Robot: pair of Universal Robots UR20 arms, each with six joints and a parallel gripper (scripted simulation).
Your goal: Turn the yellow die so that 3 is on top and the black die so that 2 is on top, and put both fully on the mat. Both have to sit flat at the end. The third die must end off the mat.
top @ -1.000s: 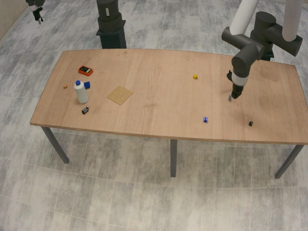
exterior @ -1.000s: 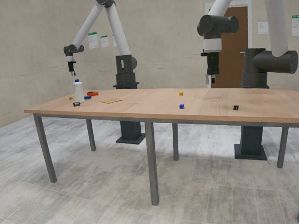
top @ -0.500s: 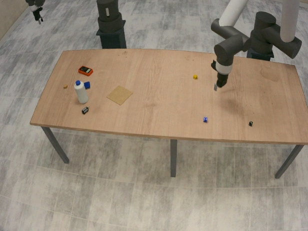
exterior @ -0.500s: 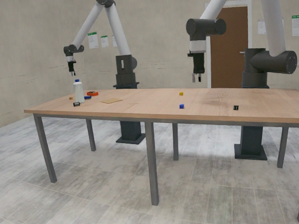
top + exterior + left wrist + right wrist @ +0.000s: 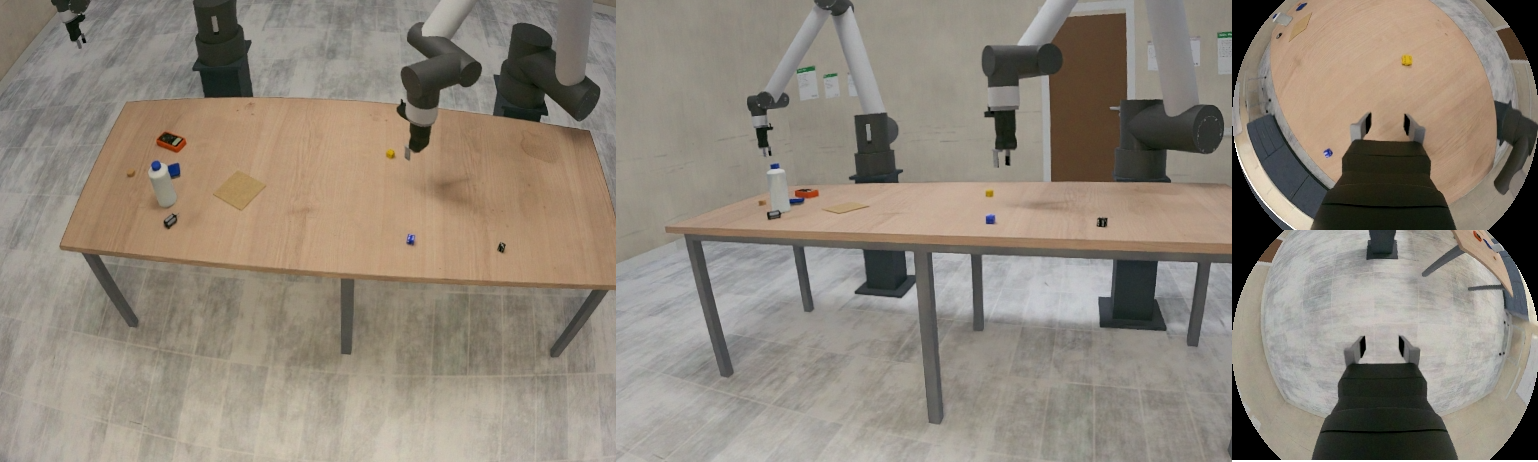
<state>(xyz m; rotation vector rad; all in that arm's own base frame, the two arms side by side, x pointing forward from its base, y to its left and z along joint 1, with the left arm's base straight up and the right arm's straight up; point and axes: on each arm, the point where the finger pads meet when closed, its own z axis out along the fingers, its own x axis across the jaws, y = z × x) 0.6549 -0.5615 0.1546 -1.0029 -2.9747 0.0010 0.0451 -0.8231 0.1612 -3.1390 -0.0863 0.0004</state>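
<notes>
Dice [image 5: 390,154] [image 5: 989,193] [image 5: 1406,60] lie well apart from the white bottle [image 5: 163,186] [image 5: 778,190] [image 5: 1283,19].
</notes>
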